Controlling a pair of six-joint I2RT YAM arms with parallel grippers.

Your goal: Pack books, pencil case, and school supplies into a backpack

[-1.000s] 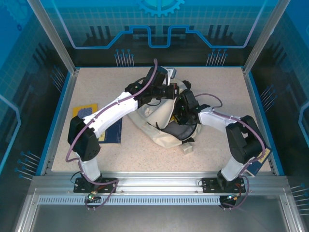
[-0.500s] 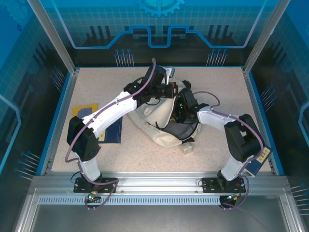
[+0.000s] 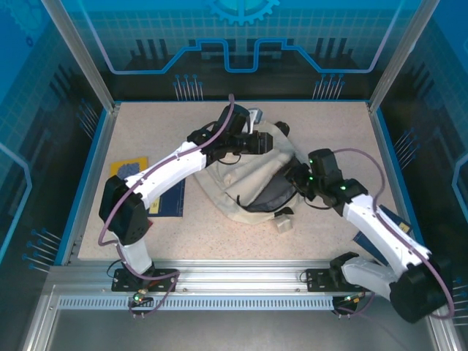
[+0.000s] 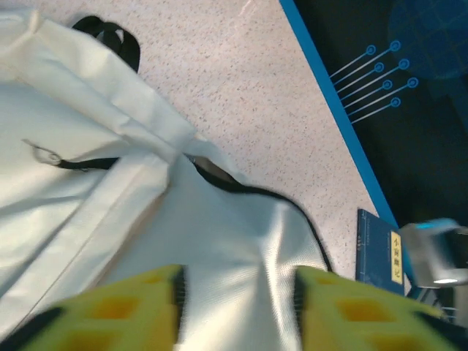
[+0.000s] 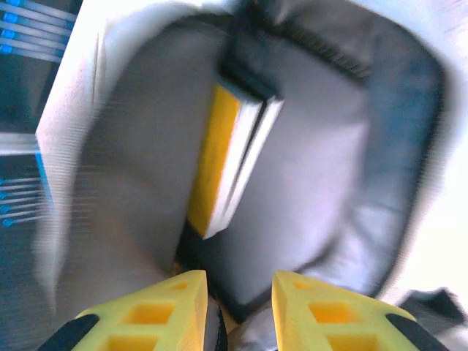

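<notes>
Backpack [image 3: 247, 183] mid-table is floppy, so we'd pinch its zip rim; navy book [image 3: 174, 205] by the table's left edge looks thin and stiff. Left gripper [image 4: 234, 307] and right gripper [image 5: 238, 307] both gape, empty.

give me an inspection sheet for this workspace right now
surface: speckled beige table
job's things: cream backpack lying mid-table, open; yellow-covered book inside it; second yellow book and navy book at left; labelled navy book at right
clutter: nothing seen
grippers: left gripper open over backpack fabric; right gripper open at backpack mouth, nothing held
cables: purple cable along each arm
surroundings: blue panel walls, aluminium frame
</notes>
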